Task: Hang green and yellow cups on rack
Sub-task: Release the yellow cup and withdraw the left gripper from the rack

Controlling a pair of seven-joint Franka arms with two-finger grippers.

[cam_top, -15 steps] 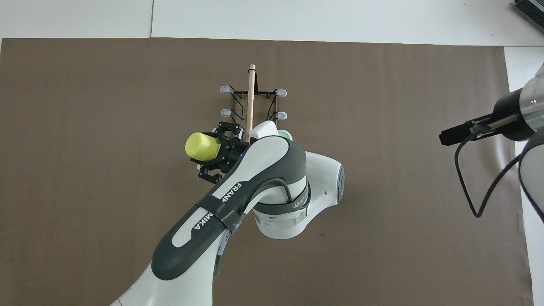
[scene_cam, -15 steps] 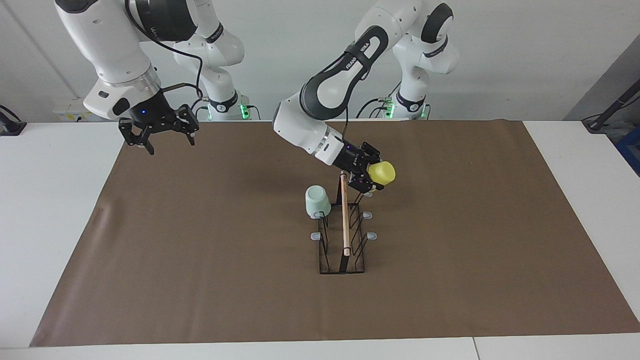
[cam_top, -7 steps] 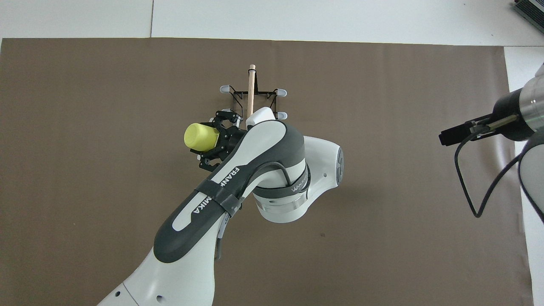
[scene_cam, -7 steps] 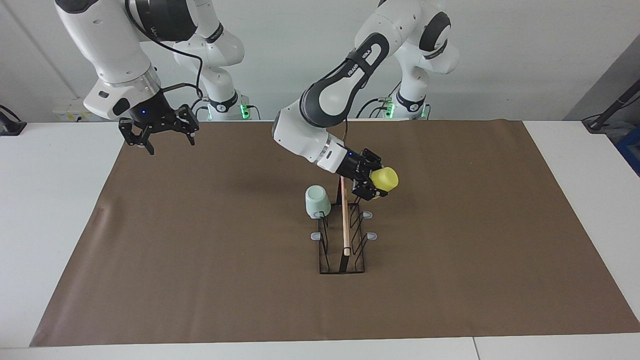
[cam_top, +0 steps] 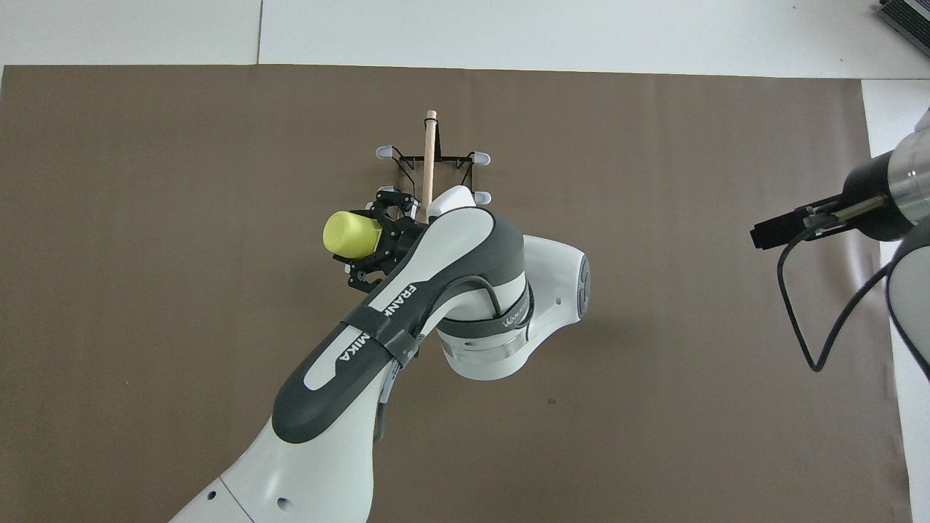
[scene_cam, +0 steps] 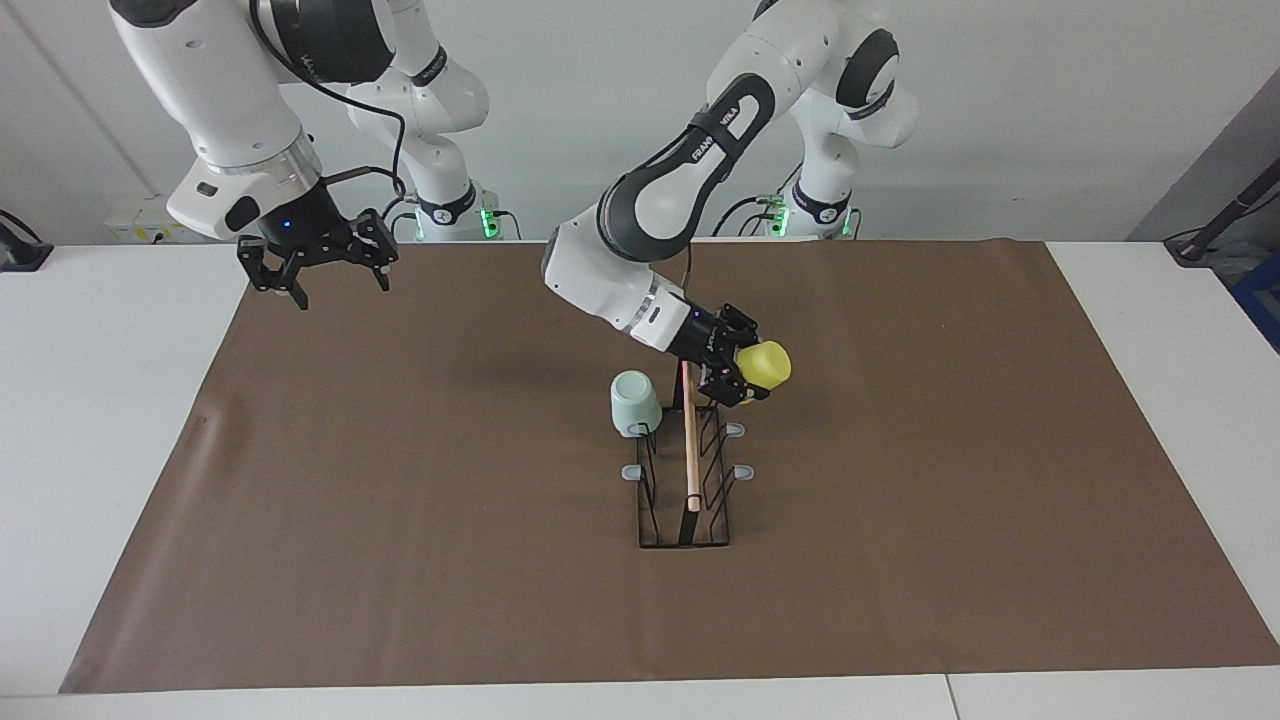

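**One cup hung, yellow cup carried to rack**

One cup, the green cup [scene_cam: 635, 402], is already seated mouth-down on a prong at the rack's [scene_cam: 686, 480] end nearest the robots, toward the right arm's end of the table. The yellow cup [scene_cam: 765, 365] is clamped on its side in the left gripper [scene_cam: 741, 378], over the prongs facing the left arm's end. The mouth should be lined up with a free grey tip, tilted down, then released. The right gripper [scene_cam: 318, 278] waits, spread wide and empty, over the mat's corner.
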